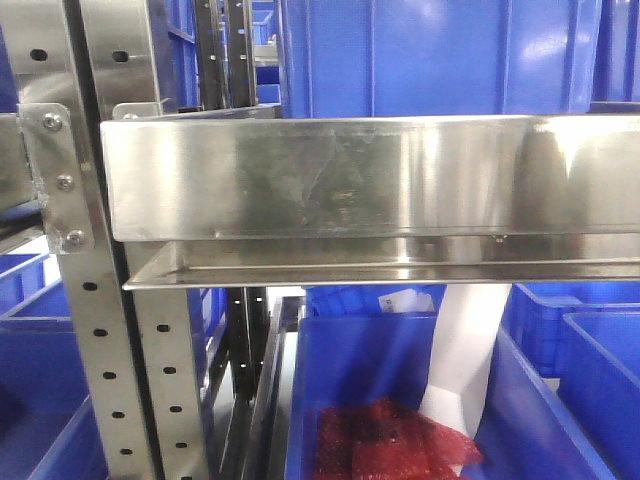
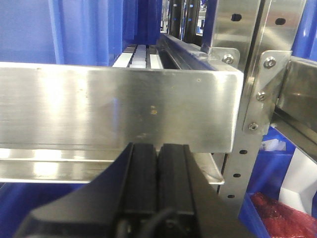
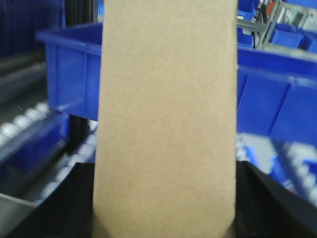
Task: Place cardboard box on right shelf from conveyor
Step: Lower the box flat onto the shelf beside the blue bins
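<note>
Cardboard box [image 3: 166, 119] stands upright, clamped in the right hand [image 3: 166, 210] before blue bins [image 3: 270, 99], likely poised to clear the right shelf [image 1: 350, 180] and its tall lip; left hand [image 2: 159, 166] is clenched, empty.

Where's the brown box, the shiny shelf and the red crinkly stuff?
cardboard box [image 3: 166, 124], right wrist view, middle of its flat tan face.
right shelf [image 1: 350, 175], front view, middle of its shiny front lip.
red crinkly stuff [image 1: 390, 440], front view, middle of the pile.
</note>
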### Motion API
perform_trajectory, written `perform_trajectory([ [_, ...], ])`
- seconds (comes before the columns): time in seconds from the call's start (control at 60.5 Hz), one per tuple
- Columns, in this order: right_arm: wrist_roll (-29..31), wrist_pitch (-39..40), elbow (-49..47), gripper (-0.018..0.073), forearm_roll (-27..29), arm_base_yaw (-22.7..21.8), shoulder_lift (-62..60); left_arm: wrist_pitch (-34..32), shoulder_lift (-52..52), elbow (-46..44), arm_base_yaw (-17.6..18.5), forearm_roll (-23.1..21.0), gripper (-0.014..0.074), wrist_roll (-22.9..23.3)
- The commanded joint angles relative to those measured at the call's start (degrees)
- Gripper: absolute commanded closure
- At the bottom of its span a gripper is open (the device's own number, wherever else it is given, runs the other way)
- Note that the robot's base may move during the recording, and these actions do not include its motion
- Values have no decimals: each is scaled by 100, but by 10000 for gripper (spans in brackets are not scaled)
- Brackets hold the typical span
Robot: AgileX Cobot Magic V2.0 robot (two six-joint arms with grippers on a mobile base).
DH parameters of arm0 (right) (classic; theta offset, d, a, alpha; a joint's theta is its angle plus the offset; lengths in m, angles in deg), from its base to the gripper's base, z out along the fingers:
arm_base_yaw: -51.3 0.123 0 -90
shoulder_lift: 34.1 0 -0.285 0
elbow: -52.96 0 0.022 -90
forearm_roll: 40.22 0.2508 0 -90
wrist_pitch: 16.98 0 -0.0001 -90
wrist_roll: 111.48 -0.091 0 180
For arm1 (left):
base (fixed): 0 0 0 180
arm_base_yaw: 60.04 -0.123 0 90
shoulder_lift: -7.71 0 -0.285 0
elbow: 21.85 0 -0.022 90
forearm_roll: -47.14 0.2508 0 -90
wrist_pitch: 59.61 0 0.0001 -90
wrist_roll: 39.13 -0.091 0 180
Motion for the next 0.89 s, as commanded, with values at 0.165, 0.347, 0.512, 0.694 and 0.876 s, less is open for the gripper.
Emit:
perform_trajectory([
  [0.165,2395,836,-1172,359,-174,155,1761,-495,-84,58,24,-34,713,-2],
  [0.347,4418,1150,-1187,359,-228,405,2577,-495,-84,58,24,-34,712,-2],
  [0.512,5405,1549,-1187,359,-228,558,3137,-495,-84,58,24,-34,713,-2],
  [0.694,5645,1960,-1187,359,-228,587,3779,-495,-84,58,24,-34,713,-2],
  [0.876,5645,2239,-1187,359,-228,587,4377,-495,-84,58,24,-34,713,-2],
])
